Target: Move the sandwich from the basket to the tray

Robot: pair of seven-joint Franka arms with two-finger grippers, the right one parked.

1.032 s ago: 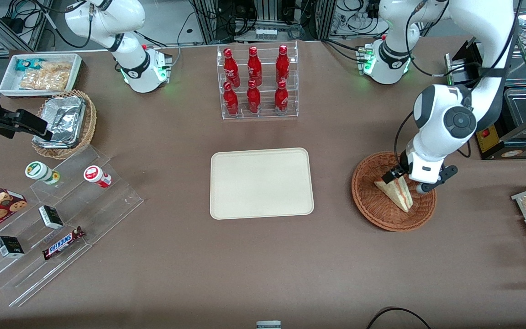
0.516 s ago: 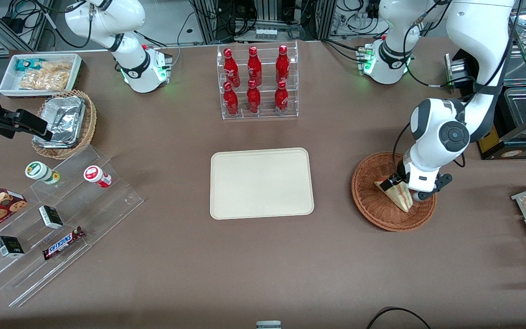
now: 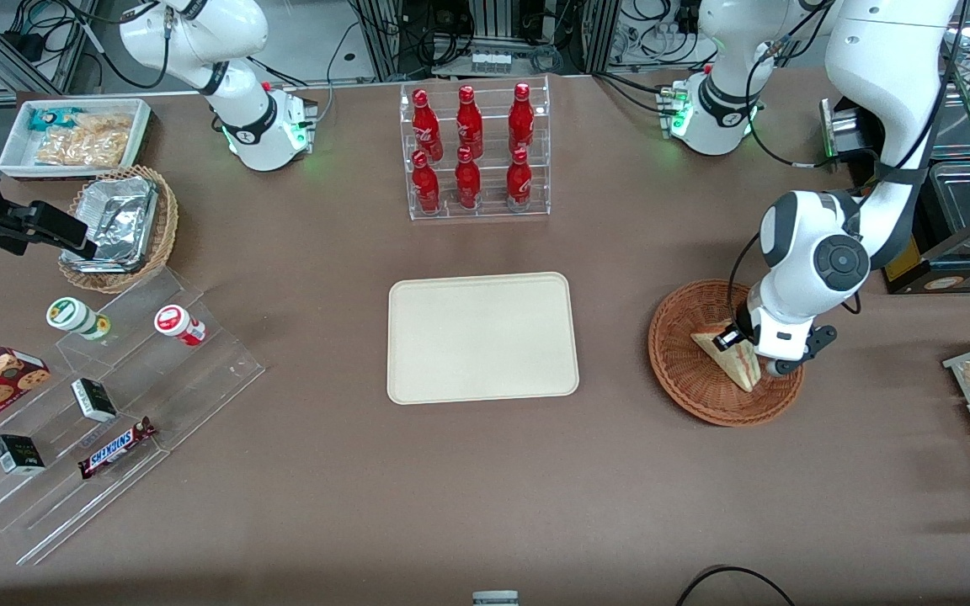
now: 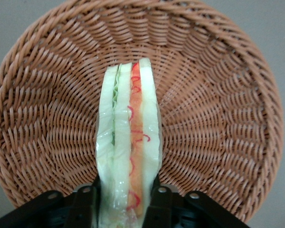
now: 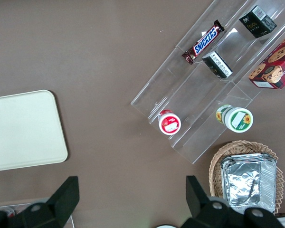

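Brown worktop [image 3: 325,505] with snack stuff all around it, and from the front the cream tray [image 3: 482,337] sits bare in the middle, well apart from the reddish wicker basket [image 3: 687,379] toward the working arm's end. That arm's tool [image 3: 744,347] is down inside the basket, right on the sandwich [image 3: 738,362], which lies in there with its point aimed at the front camera. Wrist view is the useful one: the sandwich [image 4: 129,142] stands on edge against the basket [image 4: 218,95] weave, filling stripes showing, and the two dark fingers [image 4: 162,204] sit one on each bread face at its wide end, looking pressed in against it, so I'd call it clamped on the sandwich or very nearly. Right wrist view shows a corner of the tray [image 5: 23,130], a snack rack and a basket with a foil-wrapped package, nothing new. My take on doing this well: squeeze gently since the bread looks squishy, lift straight up to clear the basket rim, then carry it across to the tray and set it down low rather than dropping it.
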